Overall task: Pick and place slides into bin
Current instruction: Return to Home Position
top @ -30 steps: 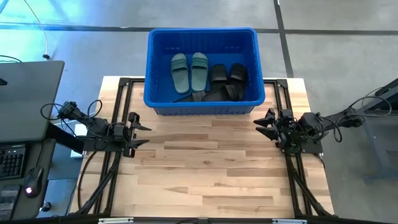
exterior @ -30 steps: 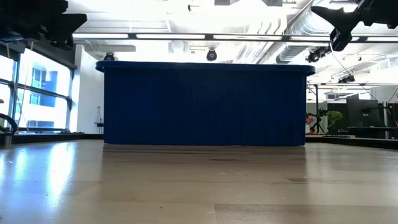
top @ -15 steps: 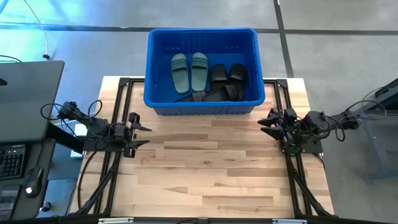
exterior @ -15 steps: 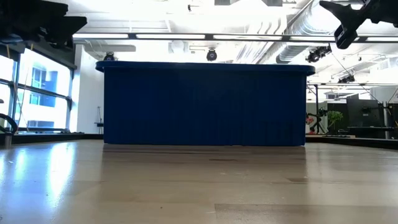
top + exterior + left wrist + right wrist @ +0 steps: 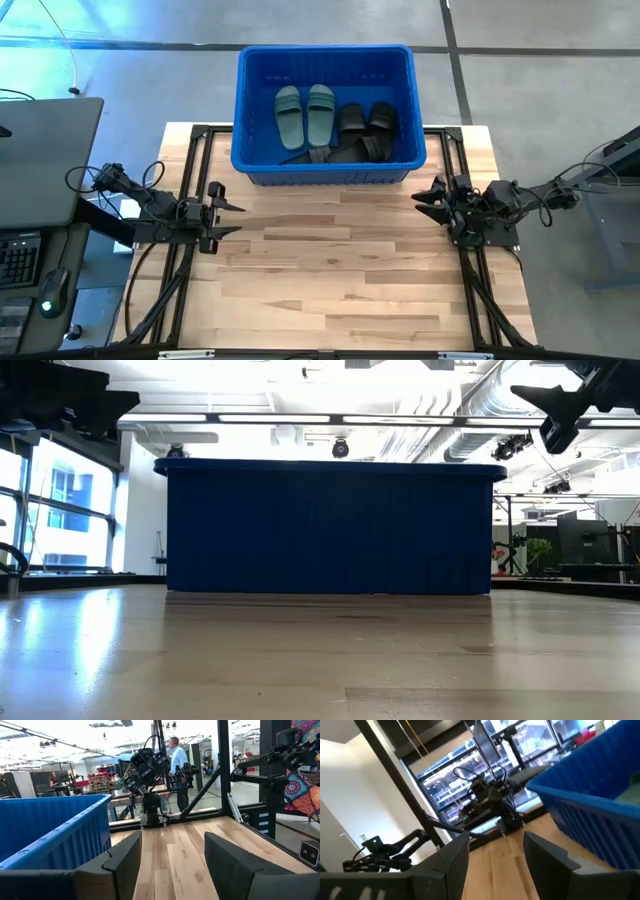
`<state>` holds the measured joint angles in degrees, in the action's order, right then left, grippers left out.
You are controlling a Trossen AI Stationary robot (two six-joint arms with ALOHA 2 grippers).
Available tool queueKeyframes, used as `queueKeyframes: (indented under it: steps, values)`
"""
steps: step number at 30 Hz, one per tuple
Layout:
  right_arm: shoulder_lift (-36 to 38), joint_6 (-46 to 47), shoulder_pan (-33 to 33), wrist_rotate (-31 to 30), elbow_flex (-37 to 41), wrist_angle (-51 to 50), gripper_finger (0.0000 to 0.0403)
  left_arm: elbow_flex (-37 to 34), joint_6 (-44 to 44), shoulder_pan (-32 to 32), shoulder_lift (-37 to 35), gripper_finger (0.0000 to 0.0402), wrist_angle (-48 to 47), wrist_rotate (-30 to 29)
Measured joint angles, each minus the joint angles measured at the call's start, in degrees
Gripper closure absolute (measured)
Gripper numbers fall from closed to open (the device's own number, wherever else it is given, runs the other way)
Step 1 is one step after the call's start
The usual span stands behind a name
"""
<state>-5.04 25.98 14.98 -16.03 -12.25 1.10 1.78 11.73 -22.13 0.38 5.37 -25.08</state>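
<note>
Looking down on the bench (image 5: pixel 340 280), I see the blue bin (image 5: pixel 258 100) sitting at its far edge, centred between my two arms. Inside it the two green slides (image 5: pixel 305 112) lie flat side by side, left of middle, and the black slides (image 5: pixel 365 135) are heaped just beside them toward the right wall. My left tool (image 5: pixel 232 218) hangs raised over the left side of the bench, fingers spread and holding nothing. My right tool (image 5: pixel 420 203) hangs over the right side, near the bin's near right corner, likewise spread and empty. From bench height the bin's near wall fills the middle
</note>
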Motion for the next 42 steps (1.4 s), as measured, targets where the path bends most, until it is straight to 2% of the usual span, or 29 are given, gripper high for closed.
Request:
queueKeyframes:
  steps: [13,31,34,42]
  values:
    - [-0.2,-3.7,0.0,0.2,0.0,-0.5,0.0224,0.0,0.0,0.0,0.0,0.0201,0.0,0.0]
    - [-0.2,1.0,0.0,4.4,0.0,1.2,0.0224,0.0,0.0,0.0,0.0,0.0202,0.0,0.0]
    - [-0.2,-0.4,0.0,6.0,0.0,1.1,0.0224,0.0,0.0,0.0,0.0,0.0201,0.0,0.0]
    - [-0.2,-3.6,0.0,5.0,0.0,-3.2,0.0224,0.0,0.0,0.0,0.0,0.0202,0.0,0.0]
